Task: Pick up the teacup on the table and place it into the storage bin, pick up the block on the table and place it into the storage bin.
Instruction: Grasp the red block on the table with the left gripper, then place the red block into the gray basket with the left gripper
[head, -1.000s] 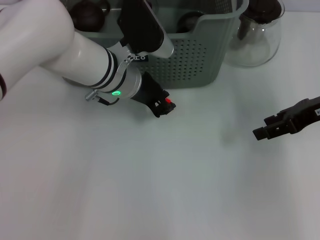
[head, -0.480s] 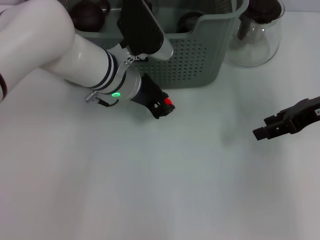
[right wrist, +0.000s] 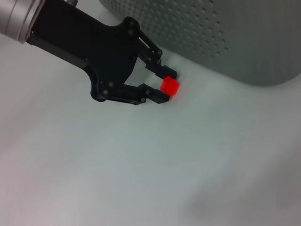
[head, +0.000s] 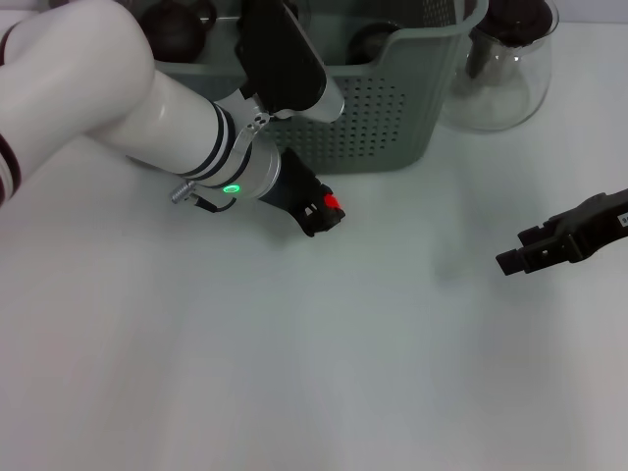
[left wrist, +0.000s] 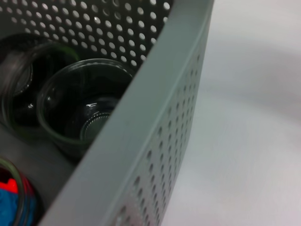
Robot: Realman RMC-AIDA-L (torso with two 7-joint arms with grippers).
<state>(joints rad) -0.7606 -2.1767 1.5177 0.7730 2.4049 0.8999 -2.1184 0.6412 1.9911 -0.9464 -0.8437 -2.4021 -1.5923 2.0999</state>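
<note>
One storage bin (head: 392, 93), grey-green with perforated walls, stands at the far side of the white tabletop (head: 324, 373); one clear glass pitcher (head: 505, 69) with a dark lid stands just beside it on the right. The left pincer (head: 327, 209) is low over the tabletop just in front of the bin's near wall, its two fingers narrowed onto one small red block (head: 332, 202); the right wrist view shows the block (right wrist: 169, 86) pinched between the fingertips of that pincer (right wrist: 166, 86), at or just above the surface, close to the bin (right wrist: 235, 33). A green light glows on the left arm's wrist ring (head: 232, 187). The right pincer (head: 512, 259) hangs apart from everything, well to the right over bare tabletop, holding nothing; whether its fingers are spread cannot be told. Inside the bin (left wrist: 155, 122), the left wrist view shows two clear glass teacups: one (left wrist: 80, 106) near the perforated wall, and a second (left wrist: 19, 89) behind it, partly hidden. At one edge of that view lies a rim of a third glass vessel (left wrist: 16, 200) with red and blue contents, too cropped to identify.
</note>
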